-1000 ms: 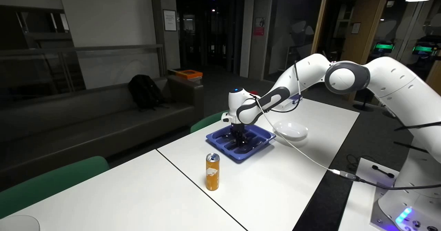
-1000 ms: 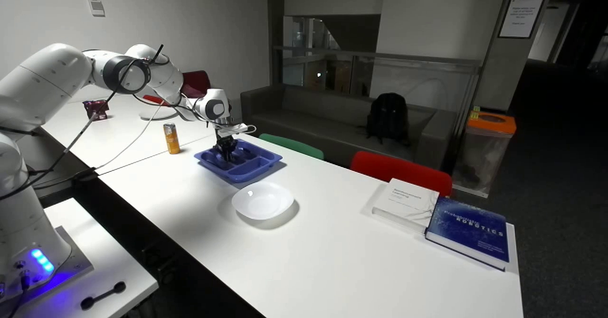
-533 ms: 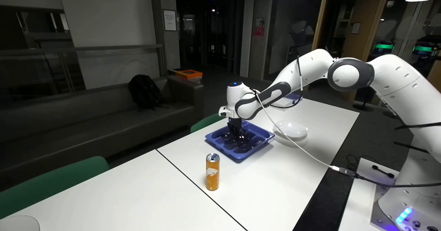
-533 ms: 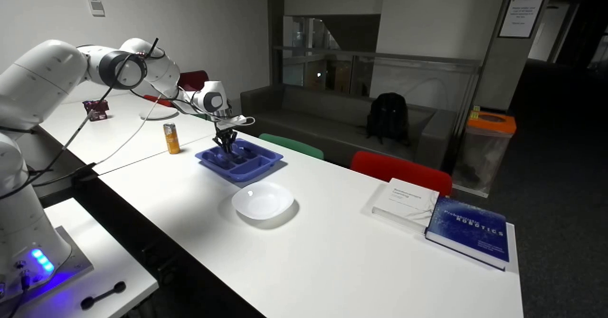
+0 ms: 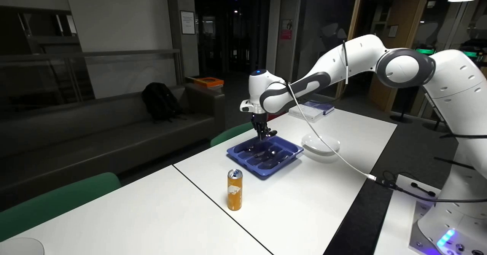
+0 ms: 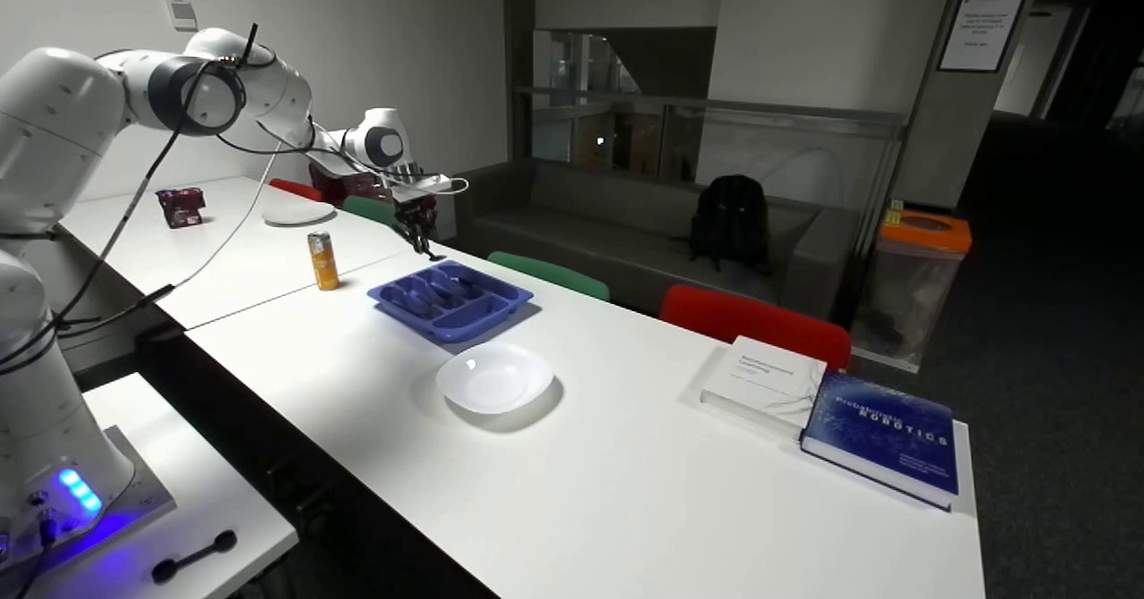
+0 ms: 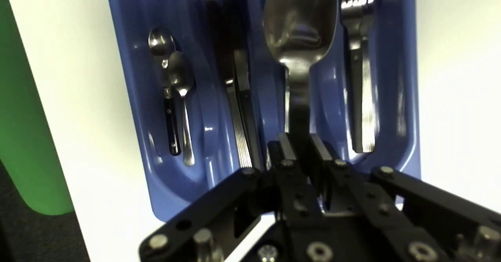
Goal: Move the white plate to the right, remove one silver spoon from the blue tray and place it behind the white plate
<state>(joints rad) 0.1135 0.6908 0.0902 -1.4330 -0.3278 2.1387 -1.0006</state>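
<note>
Blue tray (image 7: 409,58), divided, sat on the white table (image 6: 697,510) with cutlery sorted in it. Wrist view, left to right: first slot had a black-handled spoon (image 7: 167,86) and an all-metal spoon (image 7: 184,105), both small, one lying partly across the other; second slot had two knives (image 7: 230,84) side by side, one handle ribbed metal, one dark; third was mostly hidden, just a metal strip (image 7: 287,101) showing; fourth had a fork (image 7: 355,23), plus two handles lying together, one black, one silver. Gripper (image 7: 302,146) hung over the tray, jaws closed around the handle of a large silver spoon (image 7: 300,51). Spoon was up above the tray, handle between the fingertips, bowl out ahead of them, blocking the wrist view of part of the third slot. White plate (image 6: 494,380) lay on the table just beside the tray, lower than the gripper and apart from it in both exterior views. Orange can (image 6: 323,261) stood upright near the tray, on the side away from the plate.
</note>
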